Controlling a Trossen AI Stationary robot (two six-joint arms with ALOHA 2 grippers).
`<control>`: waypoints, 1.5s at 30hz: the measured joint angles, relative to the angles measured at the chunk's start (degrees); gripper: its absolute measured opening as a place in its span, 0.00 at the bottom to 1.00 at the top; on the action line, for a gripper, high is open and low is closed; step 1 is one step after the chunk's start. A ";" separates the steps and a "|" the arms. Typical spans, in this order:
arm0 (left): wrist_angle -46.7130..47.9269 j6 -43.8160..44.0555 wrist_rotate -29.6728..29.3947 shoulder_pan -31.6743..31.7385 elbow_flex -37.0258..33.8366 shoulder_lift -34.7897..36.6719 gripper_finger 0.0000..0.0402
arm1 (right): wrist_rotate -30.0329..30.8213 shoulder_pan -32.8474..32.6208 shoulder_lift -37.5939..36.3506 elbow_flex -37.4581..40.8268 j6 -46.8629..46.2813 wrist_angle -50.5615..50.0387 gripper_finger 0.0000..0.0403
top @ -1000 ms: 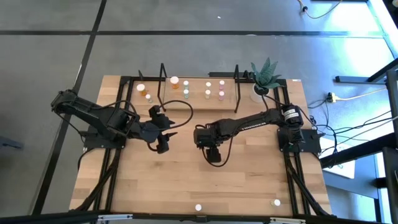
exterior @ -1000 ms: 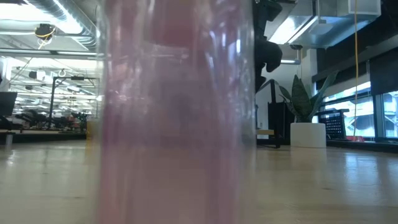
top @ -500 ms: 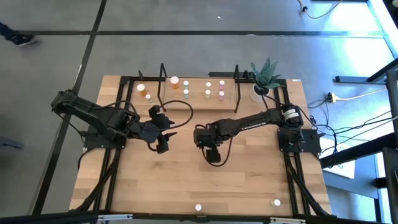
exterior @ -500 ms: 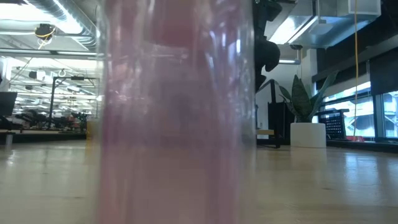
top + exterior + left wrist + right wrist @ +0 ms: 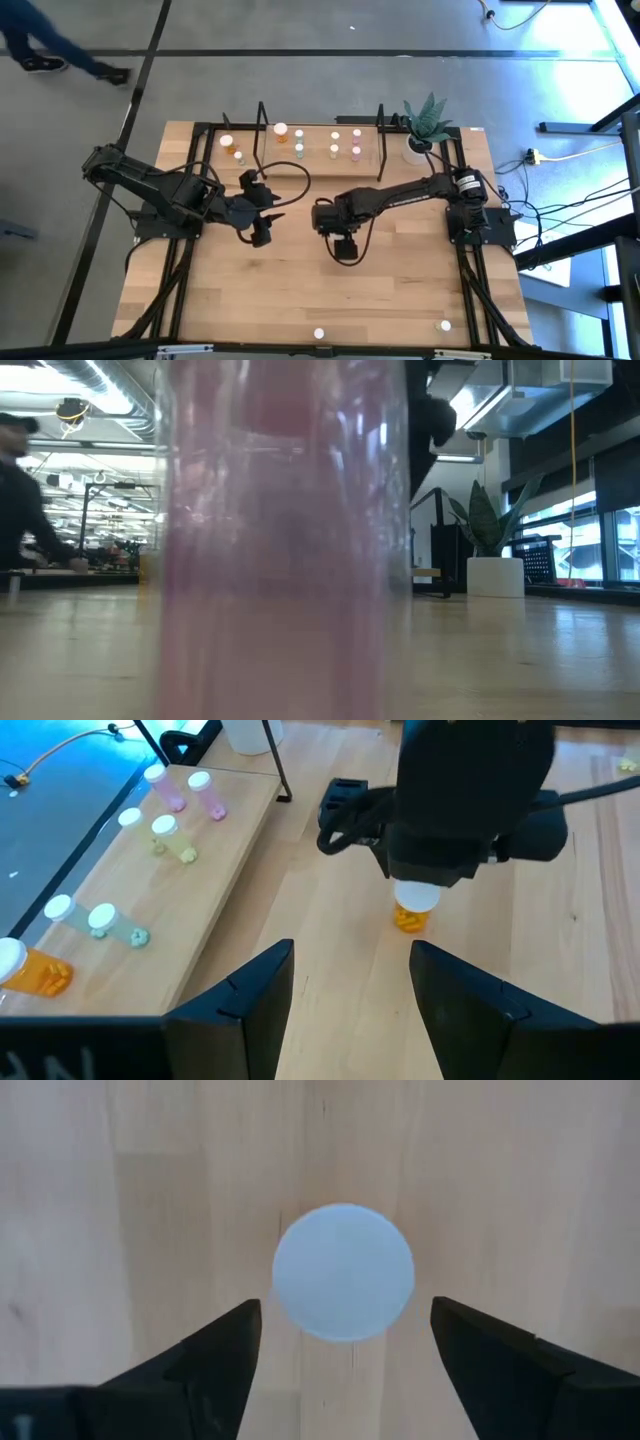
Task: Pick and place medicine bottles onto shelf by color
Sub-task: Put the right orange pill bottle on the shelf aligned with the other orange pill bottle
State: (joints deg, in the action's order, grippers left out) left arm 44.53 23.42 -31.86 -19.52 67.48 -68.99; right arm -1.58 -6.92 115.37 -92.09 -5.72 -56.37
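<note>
Filling the low view right at the lens with a pinkish blur (image 5: 285, 540), probably one of the medicine bottles standing at the near edge of the desk (image 5: 400, 290), though too close to be sure.

Spreading the right claw (image 5: 345, 1315) over the last second, mid-desk, now straddling wide the white cap of an orange bottle (image 5: 412, 918) and touching neither side. Leaving that bottle upright on the bare wood, gripped by nothing and well short of the shelf (image 5: 315, 157). Looking like letting go and rising off it, so the carry to the orange end is yet to come.

Keeping the left claw (image 5: 350, 955) just beside, half spread and empty, pointing at the same bottle.

Holding, farther off, sorted bottles (image 5: 335, 150) on the shelf board.

Passing beyond the desk, newly in view, a person (image 5: 60, 50).
</note>
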 joint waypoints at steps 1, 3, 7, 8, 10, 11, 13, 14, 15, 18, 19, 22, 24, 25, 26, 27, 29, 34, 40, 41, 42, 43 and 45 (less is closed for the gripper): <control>0.00 0.02 0.00 -0.10 -0.01 0.00 0.48 | 0.02 0.00 -0.02 -0.90 -0.04 -1.09 0.73; 0.00 0.04 -0.01 -0.47 -0.01 0.00 0.48 | 0.02 -0.34 -0.02 -2.78 -0.13 -3.74 0.73; 0.04 0.05 0.07 -1.53 -0.01 0.00 0.48 | 2.87 -2.03 -1.77 -5.17 -0.07 -6.20 0.73; 0.02 0.04 0.07 -1.79 0.00 0.00 0.48 | 4.24 -2.59 -2.80 -5.30 -0.14 -6.32 0.73; 0.01 0.27 0.04 -2.35 -0.01 0.00 0.48 | 6.81 -3.59 -5.61 -5.41 -0.65 -6.66 0.73; 0.00 0.50 0.05 -2.53 -0.02 0.00 0.48 | 8.39 -4.06 -7.08 -5.41 -1.69 -7.33 0.73; -0.14 1.60 0.07 -2.90 -0.02 -0.02 0.48 | 11.06 -4.93 -10.63 -5.43 -3.07 -7.53 0.73; -0.49 1.82 0.05 -3.01 -0.01 -0.22 0.48 | 11.88 -5.33 -12.19 -5.39 -3.23 -7.49 0.73; -1.41 1.81 -0.03 -3.10 0.03 -0.74 0.48 | 12.35 -5.77 -13.92 -5.27 -3.26 -7.28 0.73; -4.25 0.96 0.67 -3.05 0.07 -2.99 0.48 | 12.60 -7.44 -18.38 -5.10 -3.17 -6.97 0.73; -6.33 0.29 1.14 -2.84 0.07 -4.03 0.48 | 12.56 -7.97 -19.73 -5.10 -3.05 -7.00 0.73; -10.67 -3.04 4.47 -2.11 0.06 -7.99 0.48 | 12.52 -9.30 -23.91 -5.08 -2.86 -5.92 0.73; -13.67 -5.03 7.91 -1.24 0.07 -10.48 0.48 | 12.55 -9.98 -26.13 -5.08 -2.91 -5.75 0.73; -14.79 -5.66 9.36 -0.93 0.07 -11.81 0.48 | 12.61 -10.42 -27.10 -5.08 -2.91 -5.75 0.73; -16.20 -5.93 10.69 -0.56 0.07 -13.19 0.48 | 12.60 -10.81 -27.97 -5.08 -2.92 -5.74 0.73; -17.74 -6.27 11.78 -0.12 0.07 -14.58 0.48 | 12.56 -11.12 -28.66 -5.08 -2.92 -5.66 0.73; -20.40 -7.68 13.23 0.51 0.05 -17.25 0.48 | 12.47 -11.79 -29.93 -5.08 -2.86 -5.66 0.73; -26.48 -8.98 16.35 2.34 0.05 -23.19 0.48 | 12.52 -12.22 -31.10 -5.06 -2.84 -5.65 0.73; -28.91 -8.96 19.29 4.44 0.01 -27.71 0.48 | 12.52 -12.24 -31.17 -5.01 -3.04 -5.75 0.73; -28.84 -8.94 19.37 4.66 -0.04 -28.15 0.48 | 12.52 -12.24 -31.17 -5.01 -3.04 -5.77 0.73; -28.99 -8.85 19.37 4.90 -0.04 -28.44 0.48 | 12.54 -12.23 -31.17 -5.01 -3.04 -5.78 0.73; -29.00 -8.69 19.34 5.16 -0.04 -28.64 0.48 | 12.56 -12.22 -31.17 -5.01 -3.04 -5.78 0.73; -29.06 -8.52 19.33 5.58 -0.04 -28.90 0.48 | 12.57 -12.22 -31.17 -5.01 -3.05 -5.78 0.73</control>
State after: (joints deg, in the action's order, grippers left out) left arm 15.47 14.90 -12.53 -13.94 67.44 -97.89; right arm 10.98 -19.14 84.20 -97.10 -8.76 -62.16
